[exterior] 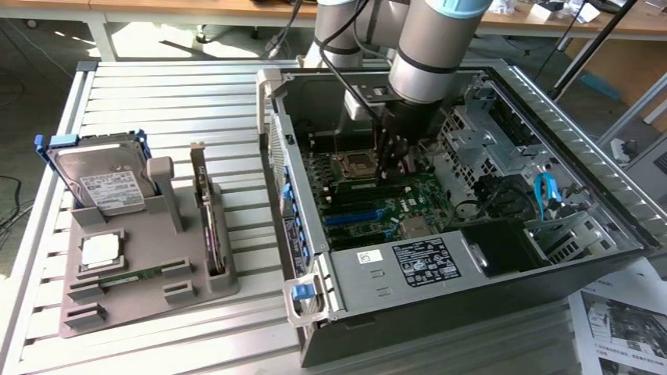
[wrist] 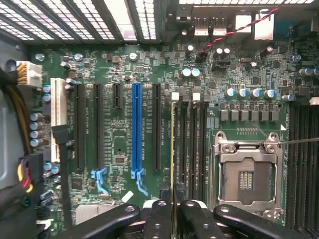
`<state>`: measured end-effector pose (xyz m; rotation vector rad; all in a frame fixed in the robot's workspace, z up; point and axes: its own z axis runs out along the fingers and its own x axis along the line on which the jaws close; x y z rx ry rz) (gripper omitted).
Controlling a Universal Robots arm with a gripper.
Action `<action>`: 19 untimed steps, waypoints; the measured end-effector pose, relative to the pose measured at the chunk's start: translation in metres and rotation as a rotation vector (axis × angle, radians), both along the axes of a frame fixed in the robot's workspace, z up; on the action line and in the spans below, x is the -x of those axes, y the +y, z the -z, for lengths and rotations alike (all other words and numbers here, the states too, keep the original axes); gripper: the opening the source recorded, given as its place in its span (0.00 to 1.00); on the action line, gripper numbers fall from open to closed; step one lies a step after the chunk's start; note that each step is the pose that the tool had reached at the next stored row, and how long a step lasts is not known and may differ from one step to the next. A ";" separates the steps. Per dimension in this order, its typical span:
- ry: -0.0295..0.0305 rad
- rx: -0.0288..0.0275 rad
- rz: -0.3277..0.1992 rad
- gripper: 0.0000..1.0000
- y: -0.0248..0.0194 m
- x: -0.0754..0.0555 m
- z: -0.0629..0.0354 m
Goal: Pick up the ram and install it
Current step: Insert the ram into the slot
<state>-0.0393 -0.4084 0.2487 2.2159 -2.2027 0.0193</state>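
My hand [wrist: 173, 200] is closed on the ram [wrist: 173, 149]. I hold it edge-on between my two fingers [wrist: 162, 214], so from my wrist it shows as one thin pale line running away from me. In the exterior view my hand [exterior: 399, 160] is deep inside the open computer case [exterior: 273, 117], low over the motherboard [wrist: 119, 74].

The picking up is done, as I judge it: the ram is off the counter [exterior: 156, 101], away from the grey holder [exterior: 136, 305] where the hard drive [exterior: 105, 187] stands, and over the board. It lies lengthways along the bank of memory slots [wrist: 192, 144], in line with the outermost one, on the side toward the blue expansion slot [wrist: 136, 124] and away from the empty processor socket [wrist: 247, 174]. Its far end reaches the white latch [wrist: 175, 96] at the head of that slot.

Whether the ram is touching the slot, partly in or only above it, I cannot tell. The install is not finished: I have not let go, and nothing shows the ram pressed home.
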 end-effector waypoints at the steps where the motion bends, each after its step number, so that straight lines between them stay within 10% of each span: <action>1: -0.0001 -0.0013 0.000 0.13 0.0018 0.000 0.0024; 13: 0.0002 0.0005 0.000 0.13 0.0025 0.001 0.0121; 16: 0.0000 0.0204 0.000 0.13 0.0025 0.001 0.0123; 19: 0.0001 0.0210 0.000 0.13 0.0025 0.001 0.0124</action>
